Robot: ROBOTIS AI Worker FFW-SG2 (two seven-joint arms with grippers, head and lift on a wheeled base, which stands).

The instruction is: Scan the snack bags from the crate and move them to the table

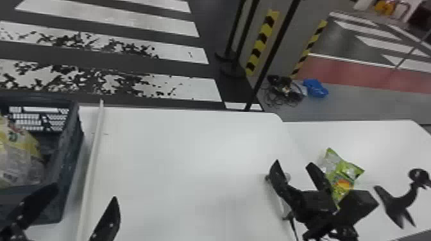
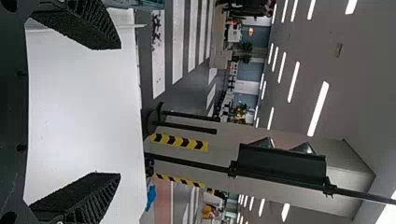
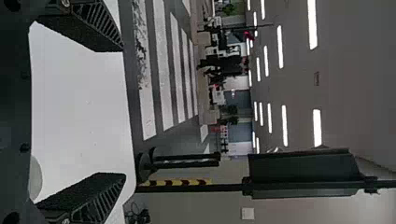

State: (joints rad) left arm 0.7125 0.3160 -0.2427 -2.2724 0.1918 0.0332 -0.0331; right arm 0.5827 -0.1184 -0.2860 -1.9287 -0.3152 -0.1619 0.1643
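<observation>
Green and crinkled, 1 snack bag (image 1: 349, 170) lies on the white table (image 1: 381, 137) at the right, partly hidden behind the right gripper (image 1: 293, 163), open and empty like the left gripper (image 1: 85, 194) near the dark crate (image 1: 69, 150) of yellow-and-clear packaging (image 1: 21, 150).

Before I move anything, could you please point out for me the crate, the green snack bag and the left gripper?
Crate (image 1: 71, 141): head view, on its right side wall.
Green snack bag (image 1: 347, 171): head view, on its upper front.
Left gripper (image 2: 120, 111): left wrist view, midway between its fingertips.
</observation>
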